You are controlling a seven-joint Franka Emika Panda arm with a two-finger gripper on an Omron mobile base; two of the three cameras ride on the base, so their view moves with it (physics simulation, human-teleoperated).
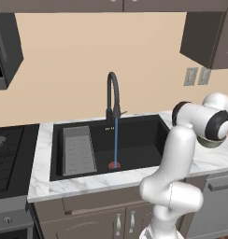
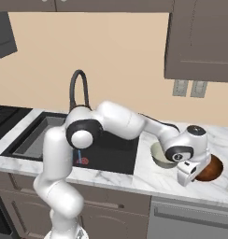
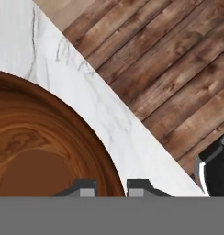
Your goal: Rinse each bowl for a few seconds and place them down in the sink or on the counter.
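Wooden-looking brown bowl (image 3: pixel 45 151) sits on the worktop (image 3: pixel 109 110) directly under the claw (image 3: pixel 111 187), whose fingers pinch its rim (probably light, stiff, smooth); the thin edge suits gripping.

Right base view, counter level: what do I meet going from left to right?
Sink with faucet and running water → pale bowl on the counter → end effector → reddish-brown bowl, its rim between the fingers in the hand view.
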